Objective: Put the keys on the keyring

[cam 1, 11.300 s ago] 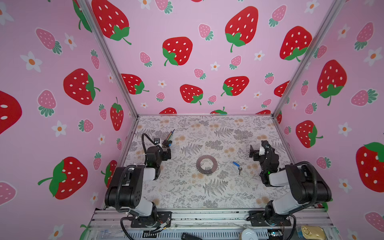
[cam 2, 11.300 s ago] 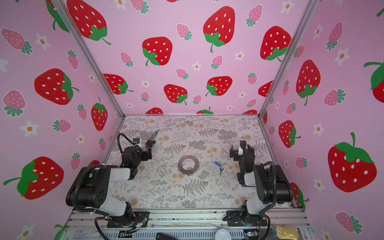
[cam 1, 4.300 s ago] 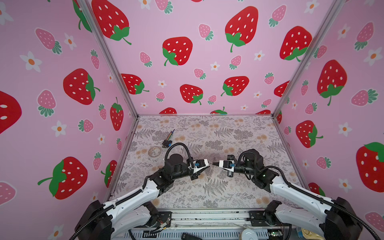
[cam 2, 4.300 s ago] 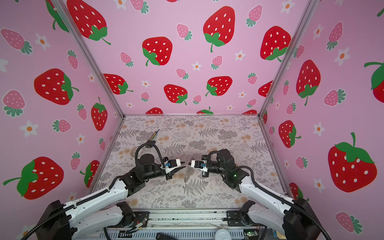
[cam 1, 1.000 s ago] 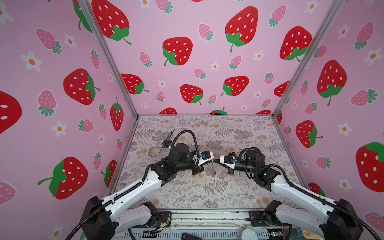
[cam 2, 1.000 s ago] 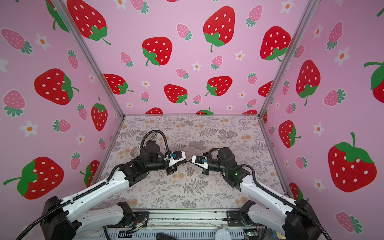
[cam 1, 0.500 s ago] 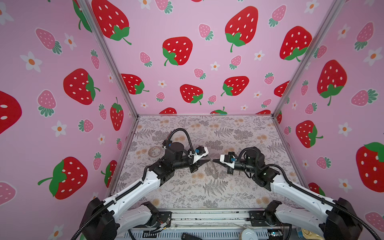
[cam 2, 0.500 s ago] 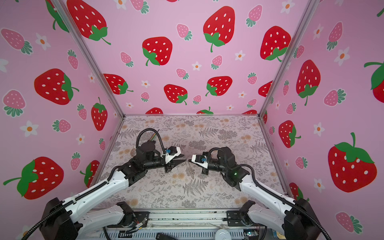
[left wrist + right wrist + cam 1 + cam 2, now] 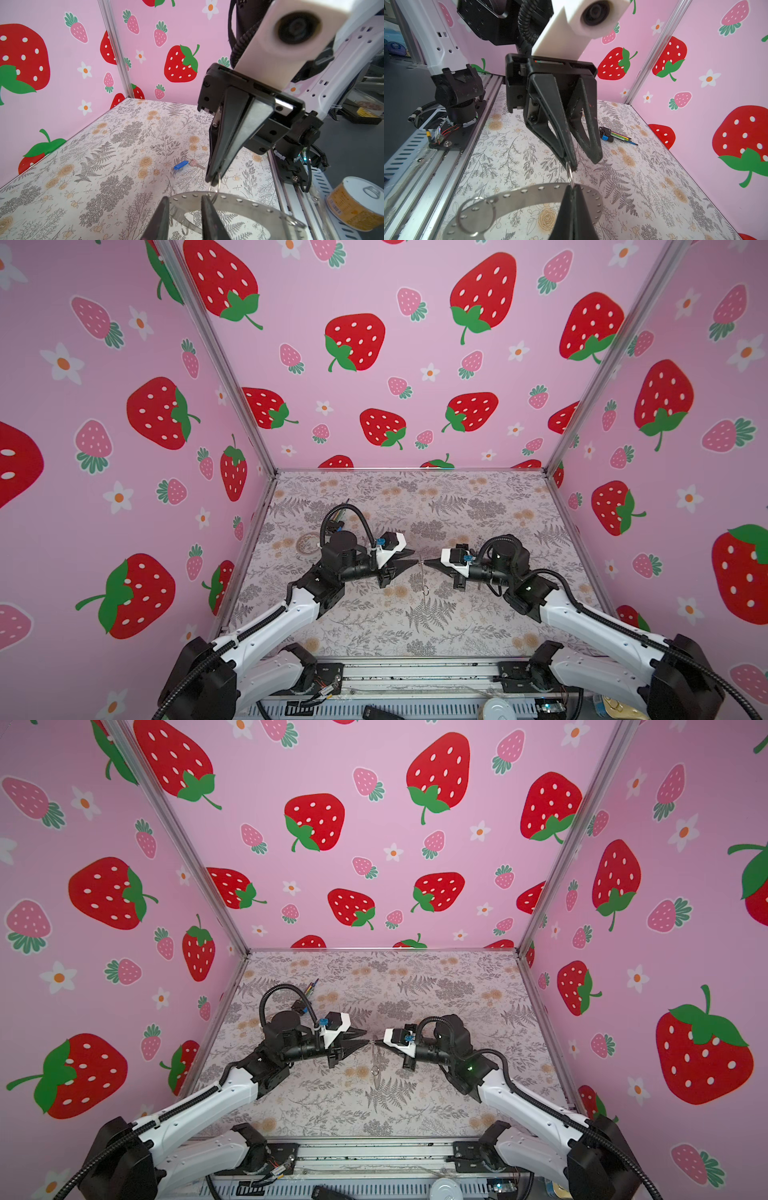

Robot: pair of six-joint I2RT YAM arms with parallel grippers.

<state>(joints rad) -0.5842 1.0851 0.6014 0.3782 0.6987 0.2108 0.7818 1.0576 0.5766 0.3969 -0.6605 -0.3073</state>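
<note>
The keyring (image 9: pixel 239 202), a flat grey ring with small holes along its rim, hangs above the table between both grippers. It shows edge-on in both top views (image 9: pixel 423 577) (image 9: pixel 375 1067). My right gripper (image 9: pixel 572 190) is shut on a small split ring (image 9: pixel 216 184) threaded through the keyring's rim. My left gripper (image 9: pixel 185 207) is open, and the rim hangs just beyond its fingertips. The keys (image 9: pixel 182 164), a blue tag joined to a small metal key, lie flat on the table beyond the grippers. The right arm hides them in both top views.
A black-and-blue plug with coloured wires (image 9: pixel 608 135) lies near the left wall, with a pale hoop (image 9: pixel 308 542) beside it. A second split ring (image 9: pixel 475 216) hangs on the keyring. A metal rail (image 9: pixel 415 672) borders the table's front edge. A tin can (image 9: pixel 353 204) stands off the table.
My left gripper has opened and let go of the keyring, staying close to it. The right gripper stays shut and still holds the keyring up.
</note>
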